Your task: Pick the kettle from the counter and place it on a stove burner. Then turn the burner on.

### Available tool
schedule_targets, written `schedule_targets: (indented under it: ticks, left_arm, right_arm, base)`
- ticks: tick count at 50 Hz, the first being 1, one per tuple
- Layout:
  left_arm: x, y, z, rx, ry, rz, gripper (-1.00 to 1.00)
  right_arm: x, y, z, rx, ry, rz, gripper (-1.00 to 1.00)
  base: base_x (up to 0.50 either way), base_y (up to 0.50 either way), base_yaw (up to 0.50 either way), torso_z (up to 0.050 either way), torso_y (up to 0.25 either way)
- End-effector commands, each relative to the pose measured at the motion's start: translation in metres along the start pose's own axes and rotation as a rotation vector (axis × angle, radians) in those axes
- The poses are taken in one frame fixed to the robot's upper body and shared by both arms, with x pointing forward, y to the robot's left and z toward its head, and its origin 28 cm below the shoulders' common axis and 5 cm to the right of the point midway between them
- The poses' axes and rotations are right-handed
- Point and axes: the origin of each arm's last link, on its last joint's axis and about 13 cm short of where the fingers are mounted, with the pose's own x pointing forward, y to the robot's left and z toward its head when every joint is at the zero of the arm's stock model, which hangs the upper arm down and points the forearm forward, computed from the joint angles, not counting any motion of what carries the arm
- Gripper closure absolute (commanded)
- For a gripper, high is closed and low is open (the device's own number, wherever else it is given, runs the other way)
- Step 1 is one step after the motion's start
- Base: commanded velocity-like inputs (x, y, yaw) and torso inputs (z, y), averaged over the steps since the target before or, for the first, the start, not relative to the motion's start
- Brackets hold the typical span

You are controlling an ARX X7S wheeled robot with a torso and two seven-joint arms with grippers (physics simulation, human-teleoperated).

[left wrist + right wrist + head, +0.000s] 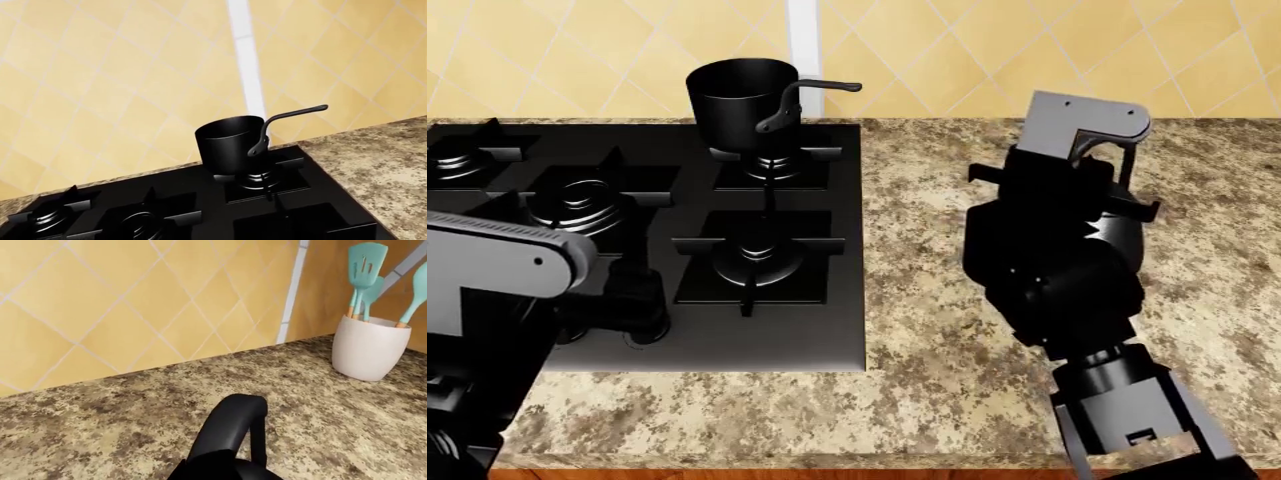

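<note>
The kettle shows in the right wrist view only as its arched black handle (230,432) and a dark piece of lid, very close below the camera. It stands on the granite counter (921,250) to the right of the cooktop. In the head view my right arm (1054,270) hangs right over it and hides most of it, and the gripper's fingers show in no view. The front right stove burner (751,255) is bare under its grate. My left arm (494,270) is over the cooktop's front left corner, with its fingers hidden.
A black saucepan (745,95) with a long handle sits on the back right burner (257,177). The larger multi-ring burner (581,200) lies left of centre. A white crock of teal utensils (368,347) stands by the tiled wall to the right.
</note>
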Motion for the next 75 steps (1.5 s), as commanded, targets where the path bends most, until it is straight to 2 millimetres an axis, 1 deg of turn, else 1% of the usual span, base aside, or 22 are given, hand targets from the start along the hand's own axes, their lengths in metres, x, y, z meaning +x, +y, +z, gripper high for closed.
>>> schedule_targets:
  ticks: [1, 6, 10, 15, 17, 21, 22, 25, 26, 28, 32, 37, 48, 75]
  left_arm:
    - [-0.001, 0.000, -0.001, 0.005, 0.002, 0.006, -1.00]
    - [-0.002, 0.000, 0.000, 0.004, -0.002, 0.003, -1.00]
    - [-0.002, 0.000, 0.001, 0.003, -0.004, 0.006, -1.00]
    - [-0.003, 0.000, 0.000, 0.003, -0.005, 0.006, -1.00]
    - [-0.004, 0.001, 0.001, 0.003, -0.009, 0.010, -1.00]
    - [-0.004, 0.001, 0.002, 0.002, -0.011, 0.012, -1.00]
    - [-0.005, 0.001, 0.003, 0.002, -0.014, 0.012, -1.00]
    - [-0.005, 0.001, 0.002, 0.004, -0.013, 0.016, -1.00]
    - [-0.005, 0.002, 0.001, 0.004, -0.011, 0.017, -1.00]
    - [-0.005, 0.002, 0.001, 0.002, -0.011, 0.017, -1.00]
    - [-0.005, 0.002, 0.000, 0.002, -0.011, 0.017, -1.00]
    - [-0.006, 0.003, 0.002, 0.001, -0.012, 0.022, -1.00]
    - [-0.006, 0.005, 0.002, -0.001, -0.013, 0.031, -1.00]
    - [-0.005, 0.005, 0.002, -0.001, -0.015, 0.036, -1.00]
  right_arm:
    - [-0.005, -0.009, 0.016, -0.003, -0.119, 0.057, 1.00]
    - [-0.013, -0.014, 0.028, 0.003, -0.151, 0.103, 1.00]
    - [-0.015, -0.017, 0.035, 0.016, -0.162, 0.132, 1.00]
    - [-0.021, -0.017, 0.033, 0.016, -0.151, 0.196, 1.00]
    - [-0.023, -0.019, 0.033, 0.032, -0.139, 0.250, 1.00]
    - [-0.031, -0.022, 0.037, 0.050, -0.175, 0.305, 1.00]
    - [-0.033, -0.023, 0.038, 0.037, -0.167, 0.282, 1.00]
    - [-0.039, -0.023, 0.039, 0.010, -0.186, 0.307, 1.00]
    - [-0.042, -0.024, 0.040, 0.036, -0.200, 0.340, 1.00]
    - [-0.046, -0.024, 0.040, 0.035, -0.231, 0.355, 1.00]
    - [-0.054, -0.023, 0.042, 0.037, -0.225, 0.391, 1.00]
    - [-0.056, -0.022, 0.044, 0.051, -0.247, 0.435, 1.00]
    - [-0.059, -0.020, 0.046, 0.048, -0.302, 0.470, 1.00]
    - [-0.061, -0.019, 0.045, 0.035, -0.308, 0.492, 1.00]
  base:
    - [0.00, 0.00, 0.00, 0.000, 0.010]
    - [0.00, 0.00, 0.00, 0.000, 0.002]
    - [0.00, 0.00, 0.00, 0.000, 0.002]
    - [0.00, 0.00, 0.00, 0.000, 0.002]
    - [0.00, 0.00, 0.00, 0.000, 0.000]
    - [0.00, 0.00, 0.00, 0.000, 0.003]
    - [0.00, 0.00, 0.00, 0.000, 0.000]
    - [0.00, 0.00, 0.00, 0.000, 0.003]
    - [0.00, 0.00, 0.00, 0.000, 0.000]
    - [0.00, 0.00, 0.00, 0.000, 0.005]
    - [0.00, 0.00, 0.00, 0.004, 0.002]
    - [0.00, 0.00, 0.00, 0.000, 0.002]
    - [0.00, 0.02, 0.00, 0.000, 0.002]
    - [0.00, 0.36, 0.00, 0.001, 0.002]
